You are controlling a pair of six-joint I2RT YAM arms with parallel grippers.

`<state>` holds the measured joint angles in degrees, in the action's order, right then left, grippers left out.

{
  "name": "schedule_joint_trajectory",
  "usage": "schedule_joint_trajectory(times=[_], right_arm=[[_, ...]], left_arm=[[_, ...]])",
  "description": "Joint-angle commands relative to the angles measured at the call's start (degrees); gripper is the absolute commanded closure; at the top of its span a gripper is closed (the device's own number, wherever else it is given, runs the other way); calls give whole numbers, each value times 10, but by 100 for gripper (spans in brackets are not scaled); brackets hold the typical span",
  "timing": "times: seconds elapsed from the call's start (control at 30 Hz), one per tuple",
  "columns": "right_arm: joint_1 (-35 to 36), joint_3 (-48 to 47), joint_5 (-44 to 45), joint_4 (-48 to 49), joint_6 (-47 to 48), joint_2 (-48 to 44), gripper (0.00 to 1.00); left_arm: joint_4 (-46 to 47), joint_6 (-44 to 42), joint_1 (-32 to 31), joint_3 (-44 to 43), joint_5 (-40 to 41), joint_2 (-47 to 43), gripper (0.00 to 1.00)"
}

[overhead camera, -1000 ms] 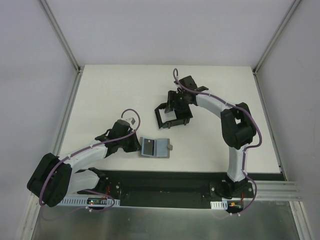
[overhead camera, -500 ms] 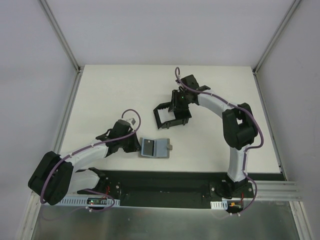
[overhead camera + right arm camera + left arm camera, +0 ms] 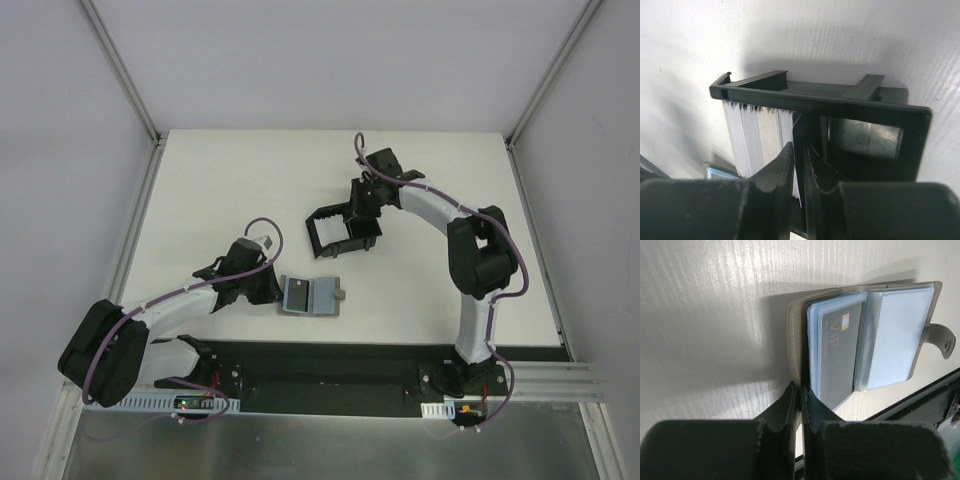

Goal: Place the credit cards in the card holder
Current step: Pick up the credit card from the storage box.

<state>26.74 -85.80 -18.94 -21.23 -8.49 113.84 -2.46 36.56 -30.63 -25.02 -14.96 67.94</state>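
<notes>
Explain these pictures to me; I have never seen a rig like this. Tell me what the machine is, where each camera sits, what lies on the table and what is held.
These are two robot arms bolted to the near edge of a white table, each ending in a two-finger gripper. One picture looks down from above and behind the arms. The other two come from cameras on the wrists, so each shows its own fingers up close.

On the table lie an open grey wallet, with a dark credit card in a clear sleeve, and a black card holder with what look like pale cards standing in it.

The left gripper is shut on the wallet's cover edge. The right gripper has its jaws almost together at a dark card standing in the holder; whether it grips anything I cannot tell.
</notes>
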Motion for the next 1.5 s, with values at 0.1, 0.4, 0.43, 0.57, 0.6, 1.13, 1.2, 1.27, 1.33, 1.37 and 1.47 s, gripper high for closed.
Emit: schedule_joint_trajectory(times=[0.1, 0.4, 0.43, 0.57, 0.6, 1.13, 1.2, 1.27, 1.33, 1.37, 1.47], right_arm=[[-10, -11, 0, -8, 15, -41, 97], [-4, -59, 69, -73, 65, -42, 100], [-2, -69, 83, -85, 70, -48, 100], [7, -66, 107, -95, 81, -100, 100], [9, -63, 111, -98, 81, -114, 100], [123, 216, 217, -173, 44, -356, 100], [140, 248, 217, -144, 21, -350, 100], [157, 267, 229, -124, 7, -338, 100], [167, 279, 231, -105, -4, -322, 100], [171, 284, 232, -94, -6, -316, 100], [180, 299, 239, -73, -12, -300, 100]], left_arm=[[-5, -14, 6, -16, -8, 3, 100], [-4, -15, 6, -15, -9, 4, 100], [-4, -14, 6, -14, -9, 3, 100], [-4, -13, 6, -10, -9, -1, 100], [-4, -13, 6, -9, -9, -1, 100], [-4, -15, 6, -6, -15, -15, 100], [-4, -14, 6, -5, -15, -16, 100], [-4, -14, 6, -3, -13, -16, 100], [-4, -13, 6, -2, -14, -16, 100], [-4, -13, 6, -1, -14, -16, 100], [-4, -13, 6, 0, -16, -18, 100]])
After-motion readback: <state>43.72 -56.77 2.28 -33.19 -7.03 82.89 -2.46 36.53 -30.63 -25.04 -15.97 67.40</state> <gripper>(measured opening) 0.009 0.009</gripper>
